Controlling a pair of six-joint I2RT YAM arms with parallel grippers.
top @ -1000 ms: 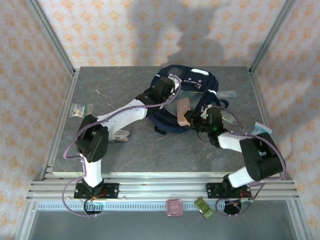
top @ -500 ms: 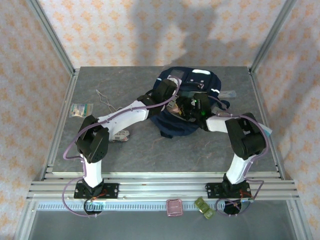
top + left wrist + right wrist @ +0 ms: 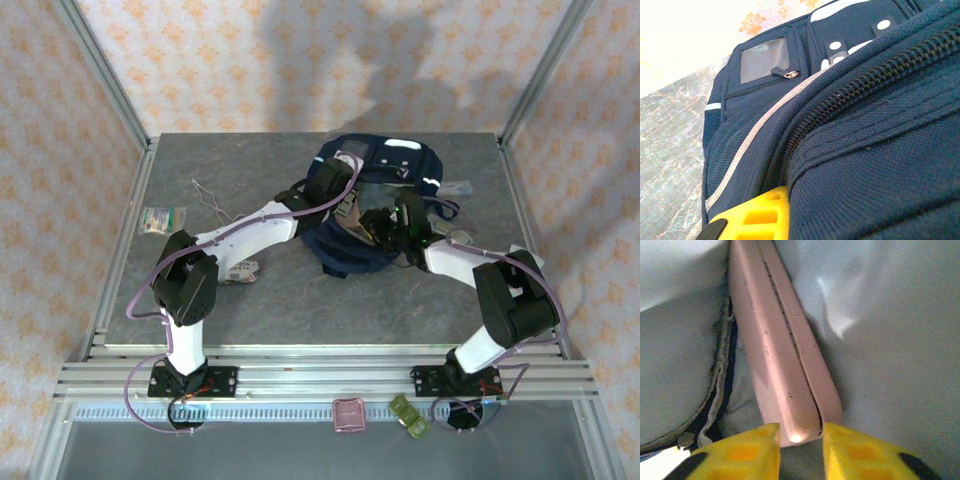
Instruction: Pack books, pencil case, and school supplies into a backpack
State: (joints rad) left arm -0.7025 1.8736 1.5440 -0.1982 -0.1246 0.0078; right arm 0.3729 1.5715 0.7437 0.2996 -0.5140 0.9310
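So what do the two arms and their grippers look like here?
The left arm and right arm have black joint housings, white links and lilac cables looping alongside. The left gripper and right gripper carry yellow fingers with black patches.

Navy backpack (image 3: 865,165) at close range, its coarse black zipper (image 3: 860,90) running diagonally above a thick fabric fold. A light grey stripe (image 3: 755,132) follows the seam, and a clear window pocket (image 3: 765,60) with a metal zip pull (image 3: 782,73) lies beyond. A yellow gripper finger (image 3: 757,217) touches the fabric at the lower left, with the grey marbled table (image 3: 670,140) alongside.
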